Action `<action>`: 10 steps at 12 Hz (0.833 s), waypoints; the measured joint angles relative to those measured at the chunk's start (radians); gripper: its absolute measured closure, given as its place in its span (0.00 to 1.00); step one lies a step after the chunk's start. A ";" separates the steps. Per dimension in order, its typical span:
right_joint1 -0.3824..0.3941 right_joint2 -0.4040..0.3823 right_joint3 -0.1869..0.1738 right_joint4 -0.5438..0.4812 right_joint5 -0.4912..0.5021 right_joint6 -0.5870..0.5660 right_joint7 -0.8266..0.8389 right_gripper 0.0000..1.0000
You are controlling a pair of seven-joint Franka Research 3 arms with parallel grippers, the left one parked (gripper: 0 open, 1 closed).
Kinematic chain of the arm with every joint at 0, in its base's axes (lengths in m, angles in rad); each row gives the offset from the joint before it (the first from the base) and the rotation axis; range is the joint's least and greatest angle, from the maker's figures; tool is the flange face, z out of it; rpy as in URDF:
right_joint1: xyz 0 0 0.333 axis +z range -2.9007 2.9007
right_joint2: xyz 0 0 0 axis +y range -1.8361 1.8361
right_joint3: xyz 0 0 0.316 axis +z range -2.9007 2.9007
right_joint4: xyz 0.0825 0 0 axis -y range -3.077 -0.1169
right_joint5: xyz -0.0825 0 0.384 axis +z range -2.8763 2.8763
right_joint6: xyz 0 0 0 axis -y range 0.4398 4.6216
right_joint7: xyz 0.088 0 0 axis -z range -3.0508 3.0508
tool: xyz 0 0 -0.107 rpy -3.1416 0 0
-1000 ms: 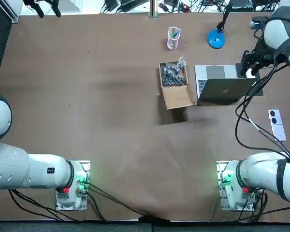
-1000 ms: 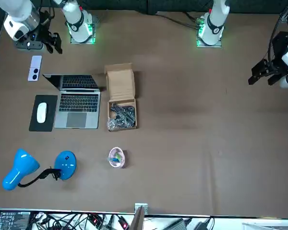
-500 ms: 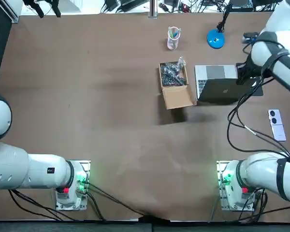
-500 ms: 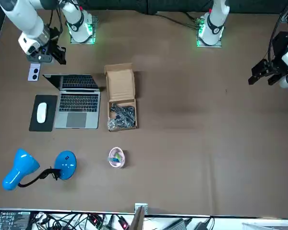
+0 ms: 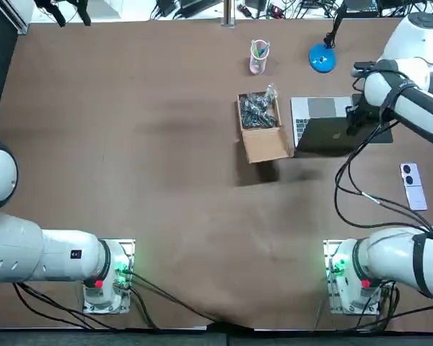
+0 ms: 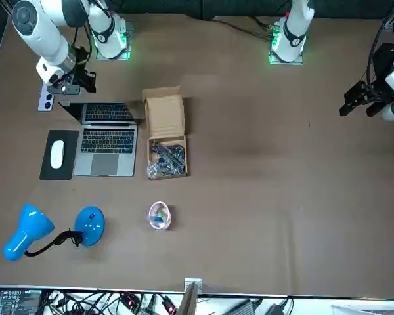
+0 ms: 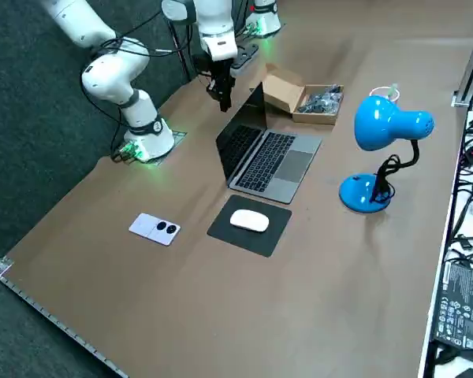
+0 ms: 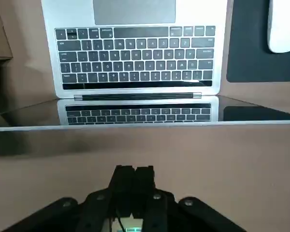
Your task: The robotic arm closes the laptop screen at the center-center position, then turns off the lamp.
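Observation:
The silver laptop [image 5: 323, 119] stands open at the table's middle right, its lid [image 6: 95, 111] tilted up toward the robot's side and its keyboard [image 8: 135, 53] showing. My right gripper [image 5: 353, 119] hangs just behind the lid's outer face near its right end, a little above the table, apart from it. Its two black fingers [image 8: 134, 176] are pressed together with nothing between them. In the front view the gripper [image 6: 72, 85] sits just above the lid's top edge. The blue desk lamp [image 6: 27, 230] stands beyond the laptop, base [image 5: 322, 58] at the far edge.
An open cardboard box [image 5: 260, 126] with dark parts lies against the laptop's left side. A white mouse [image 6: 56, 154] rests on a black pad to the laptop's right. A white phone [image 5: 412, 184] lies nearer the robot. A pink cup [image 5: 259, 56] stands far left of the lamp.
My right gripper has swung leftward and down from beyond the lid's right end to a spot directly behind the laptop lid. The laptop and the lamp have stayed put.

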 joint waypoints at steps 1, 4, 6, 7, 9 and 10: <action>0.000 0.007 0.000 -0.001 0.000 0.005 0.000 0.98; 0.001 0.031 0.000 -0.002 0.000 0.024 0.000 0.98; 0.001 0.044 0.000 -0.002 0.000 0.053 0.000 0.98; 0.001 0.053 0.000 -0.002 0.000 0.074 0.000 0.98; 0.001 0.083 0.000 -0.002 0.000 0.145 0.003 0.98; 0.001 0.090 0.000 -0.001 0.000 0.165 0.010 0.98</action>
